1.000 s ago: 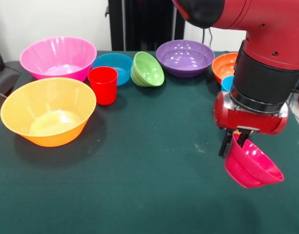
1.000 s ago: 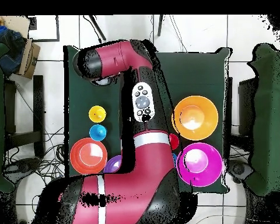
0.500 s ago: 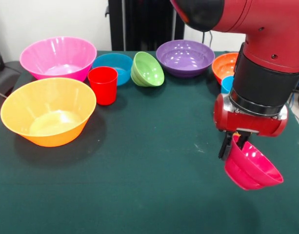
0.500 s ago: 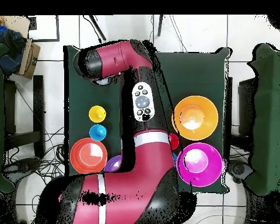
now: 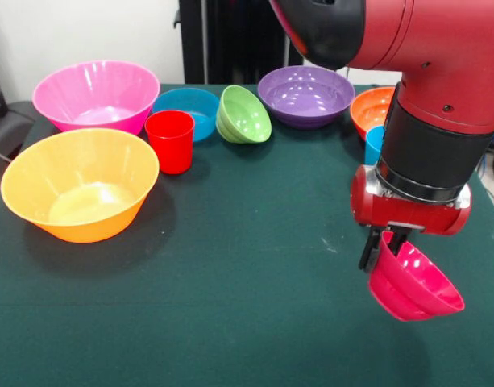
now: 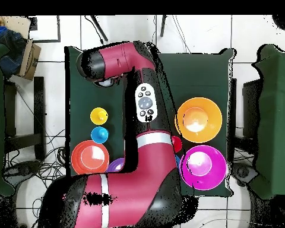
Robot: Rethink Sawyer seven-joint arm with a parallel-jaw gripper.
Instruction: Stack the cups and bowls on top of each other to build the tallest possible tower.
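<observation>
Above the green table (image 5: 247,242), fingers (image 5: 385,246) pinching the rim of an empty, tilted crimson-pink bowl (image 5: 414,284).

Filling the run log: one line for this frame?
gripper: shut on crimson bowl rim | bowl: tilted, off table | stack: not started

Arm (image 5: 440,121) hides most of sky-blue cup (image 5: 375,143), orange bowl (image 5: 371,108).
</observation>
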